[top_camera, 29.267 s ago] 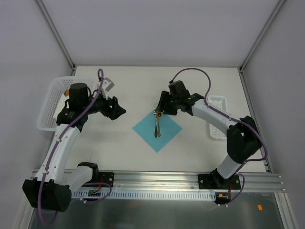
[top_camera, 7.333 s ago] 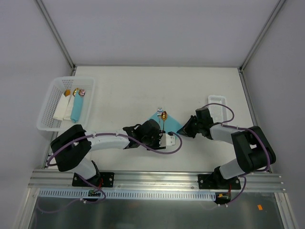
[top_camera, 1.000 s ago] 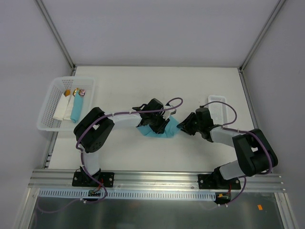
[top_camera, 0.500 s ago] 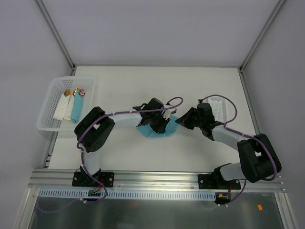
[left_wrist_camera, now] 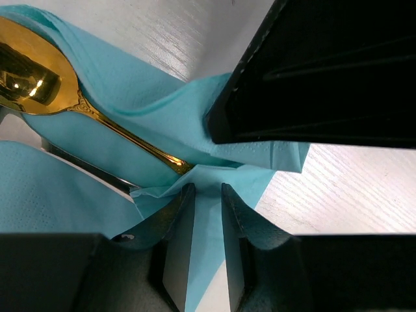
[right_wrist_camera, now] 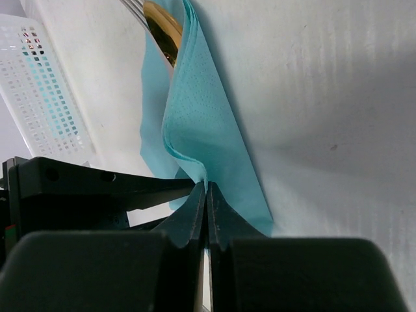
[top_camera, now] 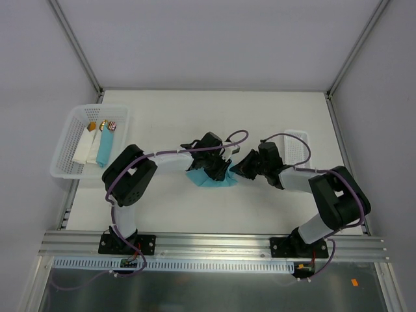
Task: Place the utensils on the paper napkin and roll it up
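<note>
Two claws on one sheet, and it was tight work at the middle of the table [top_camera: 162,117]. The paper napkin [top_camera: 207,181] lay bunched and partly folded over, not a flat square, with the utensils [right_wrist_camera: 162,26] tucked in its crease. In the left wrist view a gold spoon [left_wrist_camera: 32,84] showed its bowl outside the fold, its handle running down under the blue paper. A greyer piece lay beside it, too hidden to name.

The left gripper [left_wrist_camera: 208,192] had its fingers drawn nearly together with a pleat of the napkin running between them, so I read it as pinching paper. The right gripper [right_wrist_camera: 207,187] came in from the other side, fingers pressed flat against each other, a peak of the napkin rising to their tips. It looked clamped on that edge, though the bite itself was hidden. The two claws sat just beside each other, nearly nose to nose.

The roll looked begun, not finished. To do it well, as I judged it, one claw should pin the bundle while the other carries its edge over the cutlery in a low, slow arc. Thin paper tears if both pull apart, so no tugging against each other. Turn the fold tight against the spoon handle, or the pieces could slide out of the open end. And with the fingers this close, mind a collision.
</note>
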`<action>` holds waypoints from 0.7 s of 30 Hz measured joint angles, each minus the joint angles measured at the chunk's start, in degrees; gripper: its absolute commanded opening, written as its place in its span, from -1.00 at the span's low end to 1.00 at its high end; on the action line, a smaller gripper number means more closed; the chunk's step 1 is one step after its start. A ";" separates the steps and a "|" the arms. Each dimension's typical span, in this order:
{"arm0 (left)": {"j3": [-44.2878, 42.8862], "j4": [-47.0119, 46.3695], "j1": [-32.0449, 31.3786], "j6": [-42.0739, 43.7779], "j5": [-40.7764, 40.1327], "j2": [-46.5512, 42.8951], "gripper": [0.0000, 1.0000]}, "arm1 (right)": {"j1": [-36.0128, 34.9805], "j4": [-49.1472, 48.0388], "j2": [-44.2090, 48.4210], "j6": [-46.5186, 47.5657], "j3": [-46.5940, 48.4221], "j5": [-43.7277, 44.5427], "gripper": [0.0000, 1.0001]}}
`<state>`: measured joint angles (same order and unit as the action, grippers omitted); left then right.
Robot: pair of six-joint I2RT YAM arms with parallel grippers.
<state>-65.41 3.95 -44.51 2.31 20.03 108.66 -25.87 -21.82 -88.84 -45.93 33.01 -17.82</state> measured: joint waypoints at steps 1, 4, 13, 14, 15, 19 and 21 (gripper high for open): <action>-0.02 0.02 0.00 0.00 0.04 0.00 -0.52 | -0.24 -0.63 -0.44 -0.66 0.02 -0.28 -1.00; -0.02 0.02 0.02 -0.07 0.13 0.04 -0.53 | -0.66 -2.51 -1.38 -2.56 0.04 -0.85 -1.00; -0.02 0.00 0.37 -0.42 0.59 0.09 -0.51 | -0.96 -5.90 -2.78 -6.93 0.13 -1.29 -1.00; -0.02 0.00 0.39 -0.50 0.61 0.09 -0.50 | -0.96 -5.95 -2.99 -7.19 0.13 -1.38 -1.00; -0.02 0.02 0.46 -0.66 0.68 0.07 -0.50 | -0.98 -5.95 -3.21 -7.41 0.13 -1.44 -1.00; 0.55 2.08 1.18 -1.20 1.07 -1.36 -0.48 | -0.98 -6.01 -3.50 -7.54 0.13 -1.57 -1.00; 1.64 4.07 1.90 -1.44 1.64 -3.48 -0.47 | -0.98 -6.03 -3.50 -7.52 0.13 -1.57 -0.99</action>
<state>-63.77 8.01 -42.61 0.86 21.67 105.19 -26.85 -27.86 -92.33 -53.45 33.15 -19.40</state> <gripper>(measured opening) 0.262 0.010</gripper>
